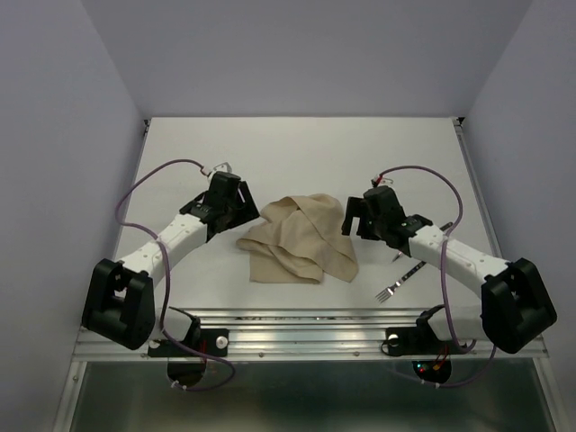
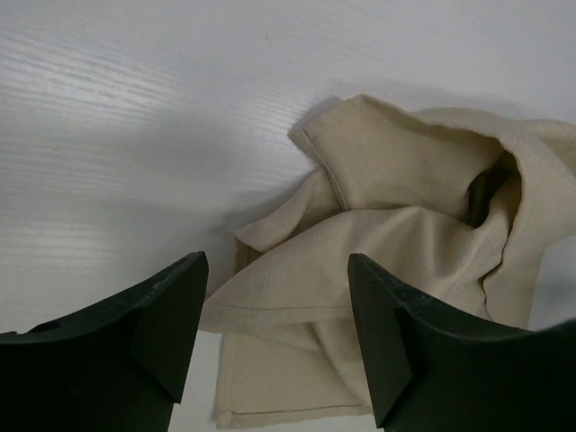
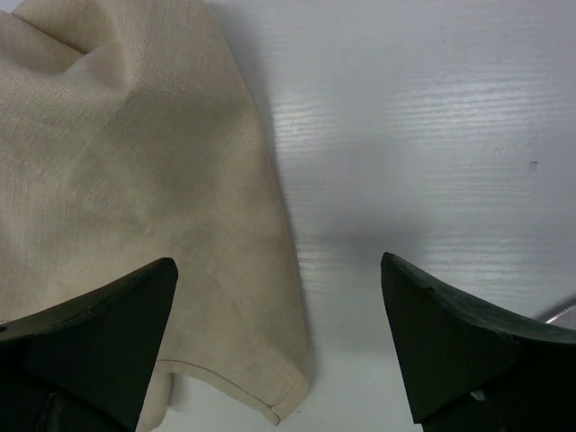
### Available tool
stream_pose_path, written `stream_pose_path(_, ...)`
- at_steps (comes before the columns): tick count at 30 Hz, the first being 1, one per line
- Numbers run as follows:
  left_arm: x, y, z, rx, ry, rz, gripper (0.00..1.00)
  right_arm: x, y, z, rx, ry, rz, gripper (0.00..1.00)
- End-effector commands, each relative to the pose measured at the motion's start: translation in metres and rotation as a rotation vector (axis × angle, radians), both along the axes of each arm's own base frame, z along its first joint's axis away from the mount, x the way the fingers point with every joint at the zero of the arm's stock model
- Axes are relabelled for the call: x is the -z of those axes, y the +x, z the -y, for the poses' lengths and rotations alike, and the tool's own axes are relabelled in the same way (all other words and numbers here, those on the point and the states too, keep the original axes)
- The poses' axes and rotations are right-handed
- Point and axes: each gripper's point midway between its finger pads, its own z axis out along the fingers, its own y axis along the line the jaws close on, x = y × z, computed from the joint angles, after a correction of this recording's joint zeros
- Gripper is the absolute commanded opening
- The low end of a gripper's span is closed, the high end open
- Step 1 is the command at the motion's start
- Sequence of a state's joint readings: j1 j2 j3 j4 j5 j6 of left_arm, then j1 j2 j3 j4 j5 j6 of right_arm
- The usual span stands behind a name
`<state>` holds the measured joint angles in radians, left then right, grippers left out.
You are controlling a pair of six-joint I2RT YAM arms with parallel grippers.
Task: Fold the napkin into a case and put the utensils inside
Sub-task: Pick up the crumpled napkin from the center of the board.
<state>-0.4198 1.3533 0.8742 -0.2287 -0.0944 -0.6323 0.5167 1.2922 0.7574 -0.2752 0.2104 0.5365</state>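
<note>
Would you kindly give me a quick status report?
Left pincer and right pincer open, empty. Crumpled beige cloth napkin between them, not folded. Silver-tined fork lies apart, nothing obstructing.

table (image 1: 306,148) | napkin (image 1: 301,238) crumpled, centre | fork (image 1: 396,284) right | possibly knife (image 1: 397,257) beside

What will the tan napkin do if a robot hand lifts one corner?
It would probably droop and sag: the napkin lies in soft, rumpled folds, so it looks floppy. Its thin hemmed edge suggests it is light. Pushed, it would likely bunch up rather than slide flat.
</note>
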Motion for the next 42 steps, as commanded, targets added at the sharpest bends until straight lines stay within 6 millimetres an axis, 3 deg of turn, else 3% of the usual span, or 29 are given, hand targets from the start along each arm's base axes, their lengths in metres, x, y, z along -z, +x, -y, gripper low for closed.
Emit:
stream_pose_path(1,-0.006,-0.024,0.011,0.099,-0.029,-0.005,0.74,-0.007,0.004,-0.016,-0.006,0.035,0.020,1.00)
stream_pose_path(6,0.014,-0.040,0.010,0.116,-0.004,-0.056,0.74,0.010,-0.013,-0.020,-0.016,0.018,-0.039,0.94)
stream_pose_path(12,0.039,-0.049,0.000,0.054,0.022,-0.114,0.84,0.028,-0.039,-0.029,-0.033,0.005,-0.108,0.87)
stream_pose_path(22,0.051,-0.047,-0.007,0.004,0.036,-0.104,0.86,0.039,-0.066,-0.023,0.021,0.000,-0.175,0.83)
stream_pose_path(28,0.050,-0.044,-0.015,-0.019,0.069,-0.076,0.99,0.045,-0.081,-0.022,0.031,0.009,-0.213,0.83)
stream_pose_path(33,0.050,-0.038,-0.014,-0.023,0.068,-0.056,0.98,0.049,-0.089,-0.025,0.030,0.023,-0.230,0.83)
stream_pose_path(36,0.056,-0.034,-0.008,-0.004,0.057,-0.060,0.94,0.049,-0.091,-0.029,0.024,0.036,-0.235,0.83)
stream_pose_path(39,0.065,-0.033,-0.002,0.018,0.048,-0.087,0.82,0.049,-0.095,-0.034,0.016,0.045,-0.240,0.82)
stream_pose_path(42,0.068,-0.035,0.007,0.047,0.015,-0.101,0.61,0.054,-0.098,-0.035,0.024,0.049,-0.249,0.80)
